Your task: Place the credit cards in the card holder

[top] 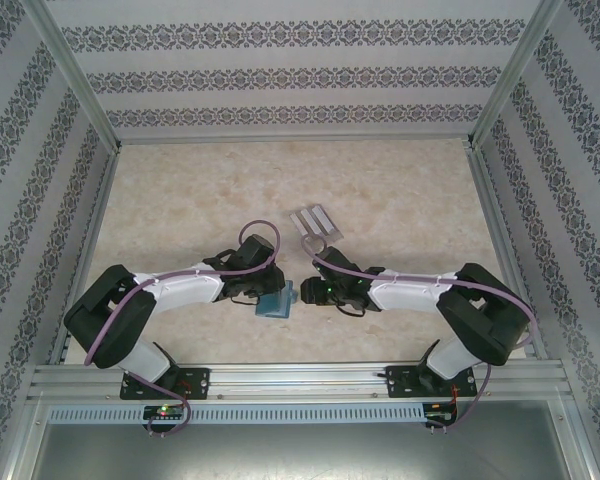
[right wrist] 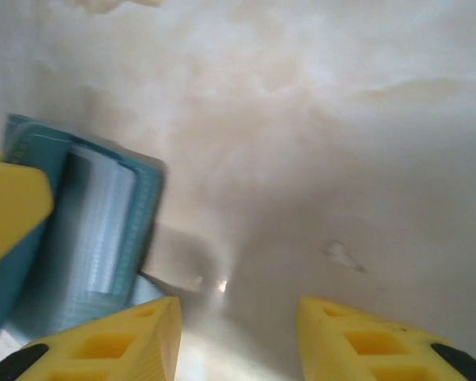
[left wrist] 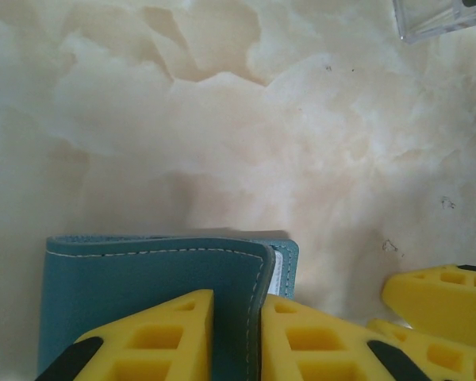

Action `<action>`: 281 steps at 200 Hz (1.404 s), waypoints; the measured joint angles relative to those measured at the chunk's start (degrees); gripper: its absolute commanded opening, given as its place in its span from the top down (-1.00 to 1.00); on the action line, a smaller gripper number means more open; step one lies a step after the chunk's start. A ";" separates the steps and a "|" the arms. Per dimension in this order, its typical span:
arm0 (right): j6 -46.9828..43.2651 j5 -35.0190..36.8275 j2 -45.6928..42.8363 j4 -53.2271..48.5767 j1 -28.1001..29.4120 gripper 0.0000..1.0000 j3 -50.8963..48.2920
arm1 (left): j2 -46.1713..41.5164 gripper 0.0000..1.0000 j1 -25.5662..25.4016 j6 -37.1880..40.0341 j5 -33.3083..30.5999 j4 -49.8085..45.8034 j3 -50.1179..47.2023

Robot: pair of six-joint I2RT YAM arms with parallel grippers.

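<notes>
Got card holder (top: pixel 277 301) at near-centre of table (top: pixel 180 210), sat btw the two grippers. Reading L gripper (left wrist: pixel 238 305) as part open at it: yellow fingers (left wrist: pixel 163 337) apart at one teal flap, stitched edge running down by them, clear gap visible. Seeing flap parted from rest of holder on R wrist cam, w/ lighter inside and pale pocket edge exposed. Can't tell if holder rests on table or is lifted slightly. Reading R gripper (right wrist: pixel 236 309) as spread: fingers (right wrist: pixel 365 341) apart, only bare marble-look surface btw them, nothing gripped. Placing its left finger just beside holder's lower corner; contact unclear, pic blurred. From top cam, both grippers nearly tip-to-tip, holder on L side of that meeting pt. Counting 3 grey credit cards (top: pixel 315 221) in a clear plastic tray on table, farther out than grippers, apart from holder, none inside it.
</notes>
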 measured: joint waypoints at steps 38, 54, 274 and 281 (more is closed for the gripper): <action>0.63 1.22 -4.17 -5.75 1.66 0.01 -0.57 | -0.11 0.26 -0.02 -0.20 3.04 0.63 -0.15; 1.16 1.18 -6.14 -6.60 2.58 -0.06 -0.85 | -0.24 0.42 -0.02 -0.24 3.89 0.57 -0.15; 10.54 19.08 8.17 -8.57 17.07 0.01 14.21 | -7.85 0.15 8.41 8.85 6.47 -15.41 -4.02; 11.06 20.31 8.17 -9.88 17.07 0.08 14.21 | -7.85 0.15 8.41 8.85 6.78 -14.99 -4.44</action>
